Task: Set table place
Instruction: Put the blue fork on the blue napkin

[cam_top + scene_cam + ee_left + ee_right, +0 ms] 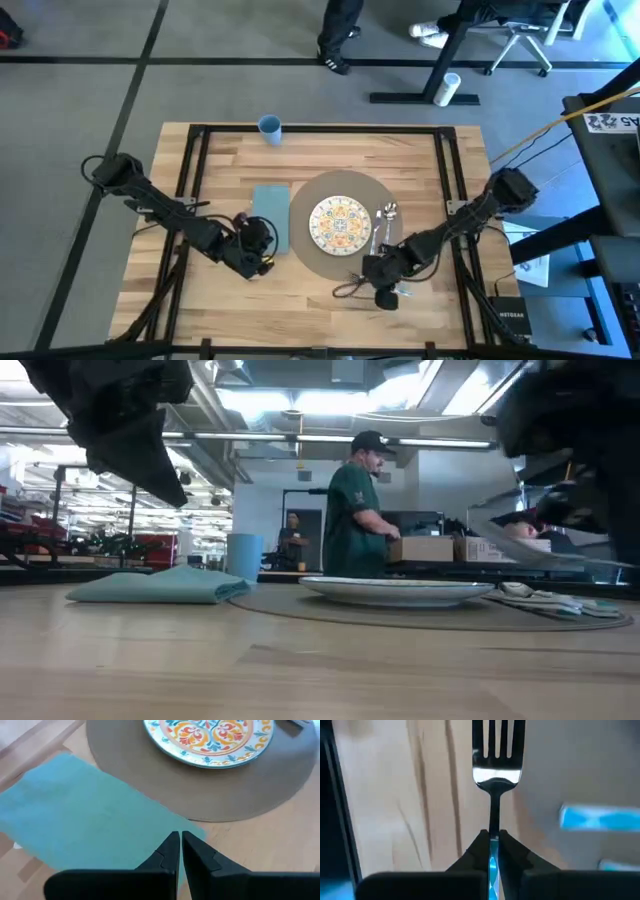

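From above, the placemat is seen mid-table under a patterned plate, a teal napkin beside it. In the left wrist view, the left gripper is pressed together, empty, over the napkin's edge. In the right wrist view, a fork is clamped by the right gripper.

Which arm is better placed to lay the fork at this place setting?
The right arm, most likely. Its tool is already shut on the fork, beside the placemat on that side. The left tool is shut and empty, above the teal napkin on the patterned plate's far side.
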